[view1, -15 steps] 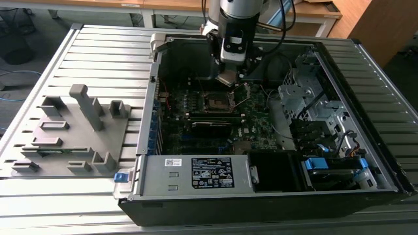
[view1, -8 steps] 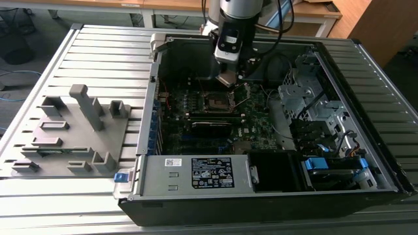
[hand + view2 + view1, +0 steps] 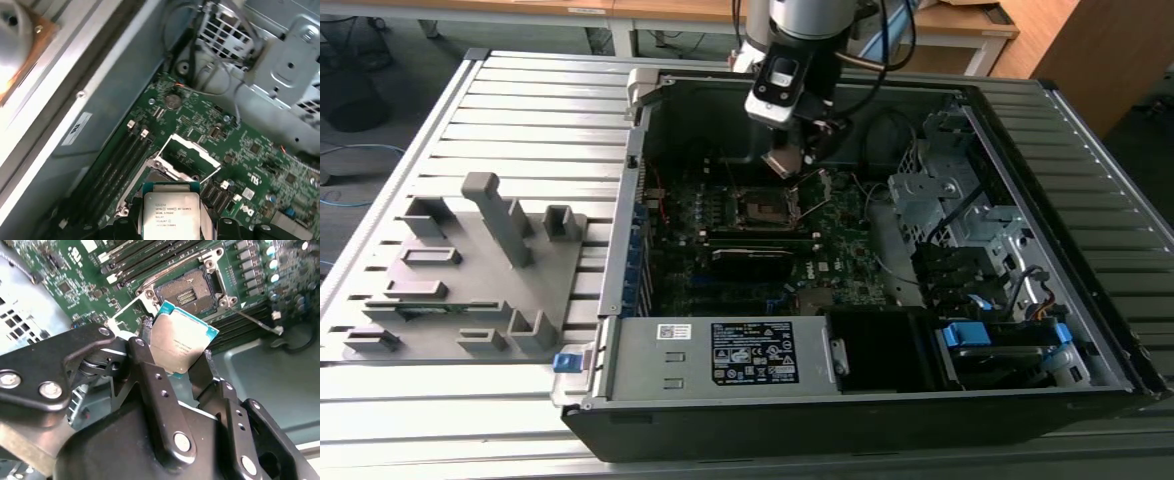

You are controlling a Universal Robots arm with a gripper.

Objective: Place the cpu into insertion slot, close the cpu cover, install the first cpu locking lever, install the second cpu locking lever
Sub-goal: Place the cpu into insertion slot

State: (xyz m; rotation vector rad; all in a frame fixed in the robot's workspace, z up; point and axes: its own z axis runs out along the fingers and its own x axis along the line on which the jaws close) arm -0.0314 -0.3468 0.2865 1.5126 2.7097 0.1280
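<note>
Silver-grey cpu (image 3: 182, 339) gripped by its edges in the claw (image 3: 176, 347).

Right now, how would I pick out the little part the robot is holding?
Look inside the open computer case on the slatted table, at the green board. Near the board's empty square socket, two black fingers pinch a flat square chip. Its dull silver top with a teal edge sets it apart from the dark, hollow socket.

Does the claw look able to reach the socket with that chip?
Probably yes. The claw holds the cpu close to the insertion slot, the cpu cover is swung open, and nothing lies between them.
</note>
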